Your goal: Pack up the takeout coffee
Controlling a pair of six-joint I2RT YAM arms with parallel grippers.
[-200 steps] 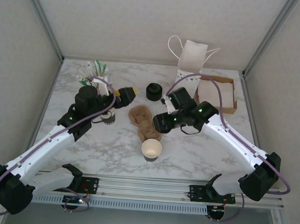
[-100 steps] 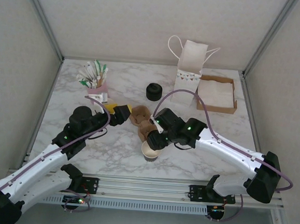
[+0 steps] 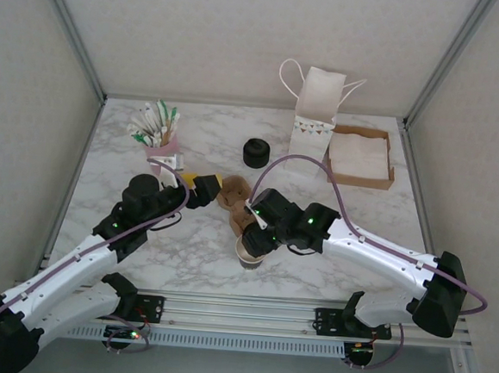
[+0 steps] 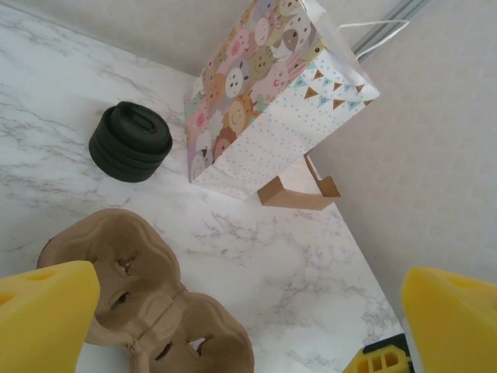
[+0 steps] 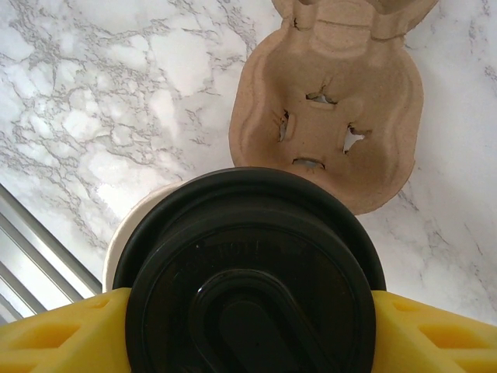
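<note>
Standing at the far left of the table (image 3: pixel 184 250) is a pink holder (image 3: pixel 160 141) stuffed with stirrers and sachets. Nearer the middle, the left jaws hang wide apart well above the marble, gripping nothing. Their yellow pads (image 4: pixel 43 311) sit at the two lower corners of the left wrist view. Just right of them lies a brown pulp cup carrier (image 3: pixel 231 195). Farther back sits a squat stack of black lids (image 3: pixel 256 152), apart from the carrier. At the carrier's near end, toward the front edge, the takeout coffee cup (image 3: pixel 246 258) stands on the marble, outside the carrier. The right jaws are clamped on a round black lid (image 5: pixel 248 287), with yellow fingers (image 5: pixel 62 334) pressed to either side of it, directly over that cup. The cup's cream rim peeks out at the lid's left, and I cannot tell whether the lid is seated. Right of the middle, at the back, a patterned paper gift bag (image 3: pixel 316 105) stands upright. Beside it is a shallow cardboard box (image 3: pixel 362 182) of white napkins.
</note>
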